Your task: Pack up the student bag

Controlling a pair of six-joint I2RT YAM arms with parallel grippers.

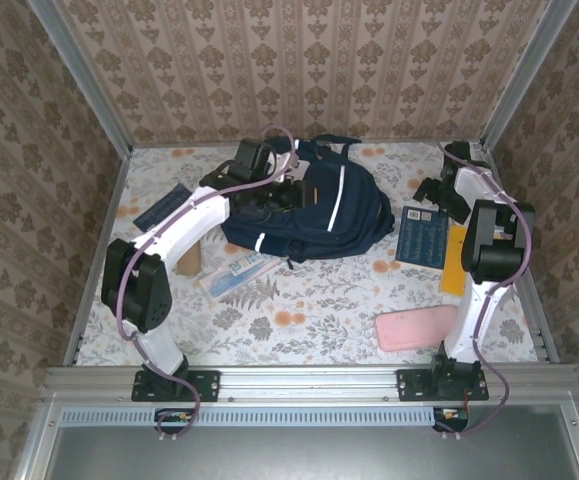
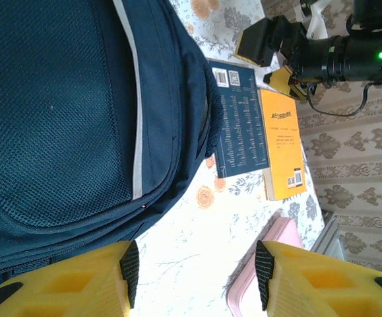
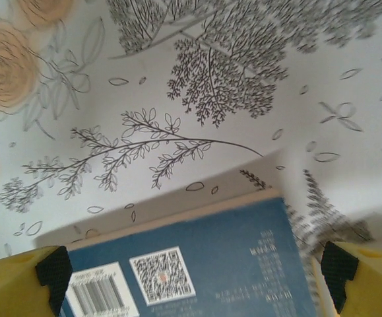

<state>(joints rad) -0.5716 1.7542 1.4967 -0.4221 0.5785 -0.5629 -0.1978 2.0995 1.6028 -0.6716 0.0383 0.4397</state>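
Noted on the floral table point(image 1: 309, 310), toward its back and middle: the student bag point(image 1: 309, 205), navy, lying flat with the front pocket and white stripe facing up. Poised over the bag's left end: left gripper point(image 2: 194, 271), yellow fingers point(image 2: 78, 281) parted, nothing between them, bare table and a pink edge showing through the gap; claw released. To the right of the bag and apart from it: blue book point(image 1: 422, 237), lying flat, barcode and square code printed at one end of the cover. Against that book's outer side: orange book point(image 1: 455, 258), partly hidden by the right arm in the top view. Above the far end of the blue book: right gripper point(image 3: 194, 271), its fingers point(image 3: 19, 281) spread to both edges of the wrist view, the blue cover lying below the gap, no contact seen; claw released, grasping nothing. Near the right arm's base: pink case point(image 1: 416, 328), flat on the table, well apart from the bag. Left of the bag, around the left arm: a flat dark blue item point(image 1: 161, 208), a wooden block point(image 1: 189, 258) and a white-and-blue packet point(image 1: 234, 272), all outside the bag. Bag opening: cannot tell whether zipped or unzipped.
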